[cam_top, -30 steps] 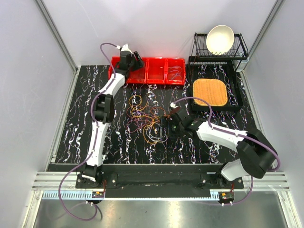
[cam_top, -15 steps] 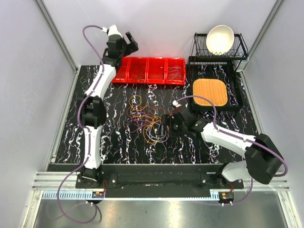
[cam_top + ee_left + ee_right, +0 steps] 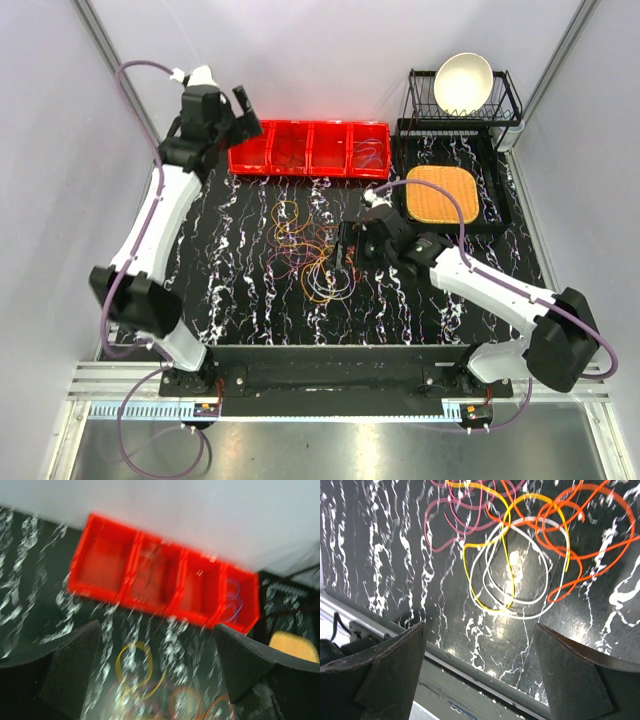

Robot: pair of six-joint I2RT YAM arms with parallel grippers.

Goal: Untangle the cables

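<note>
The cables point(image 3: 310, 252) lie in a loose tangle of orange, yellow, pink and white loops on the black marbled table. My right gripper point(image 3: 347, 246) hovers open at the tangle's right edge. In the right wrist view white, yellow and orange cables point(image 3: 520, 560) lie beyond the open gripper point(image 3: 480, 626), nothing between its fingers. My left gripper point(image 3: 247, 112) is raised high at the back left, open and empty. The left wrist view is blurred: the gripper point(image 3: 156, 625) looks across at the red bin.
A red bin point(image 3: 300, 171) with several compartments stands at the back, holding a few thin cables; a blue one point(image 3: 231, 600) shows in its right end. At back right, a black rack holds a white bowl point(image 3: 463, 82) and a tray an orange mat point(image 3: 442, 194). The table's near edge point(image 3: 470, 672) shows.
My left arm has lifted and swung back to the left, away from the red bin, with its jaws spreading wide. The right gripper has shifted slightly away from the near edge, still open.
</note>
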